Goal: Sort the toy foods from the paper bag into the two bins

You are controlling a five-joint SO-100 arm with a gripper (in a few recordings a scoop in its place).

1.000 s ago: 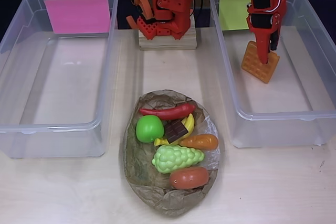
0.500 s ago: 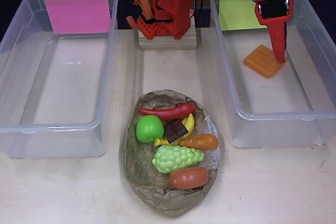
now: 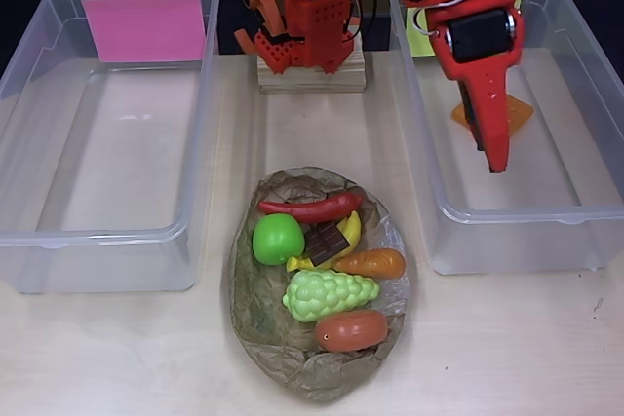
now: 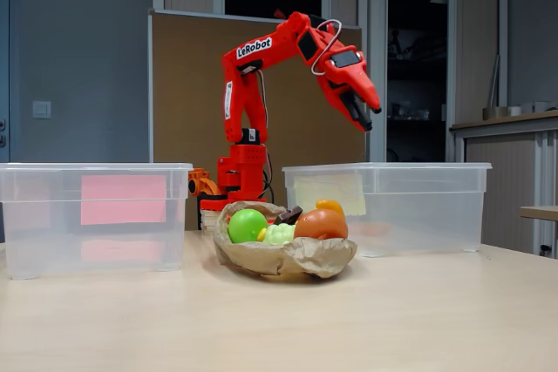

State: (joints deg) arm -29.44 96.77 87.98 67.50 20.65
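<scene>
The paper bag (image 3: 292, 367) lies open on the table between the two bins, and it shows low in the fixed view as paper bag (image 4: 288, 259). In it are a red chili (image 3: 312, 208), green apple (image 3: 277, 239), chocolate square (image 3: 328, 243), bananas (image 3: 349, 233), croissant (image 3: 372, 263), grapes (image 3: 328, 294) and donut (image 3: 350, 330). An orange waffle (image 3: 515, 114) lies flat in the right bin (image 3: 526, 213), partly hidden by the arm. My gripper (image 3: 495, 158) hangs high above that bin, gripper (image 4: 372, 119) pointing down, slightly open and holding nothing.
The left bin (image 3: 97, 236) has a pink label (image 3: 146, 28) and nothing inside. A yellow-green label (image 3: 419, 38) marks the right bin. The arm's base (image 3: 310, 56) stands on a wooden block at the back, between the bins.
The gripper let go of the waffle, which dropped flat onto the right bin's floor. The gripper then rose and drew toward the bin's front.
</scene>
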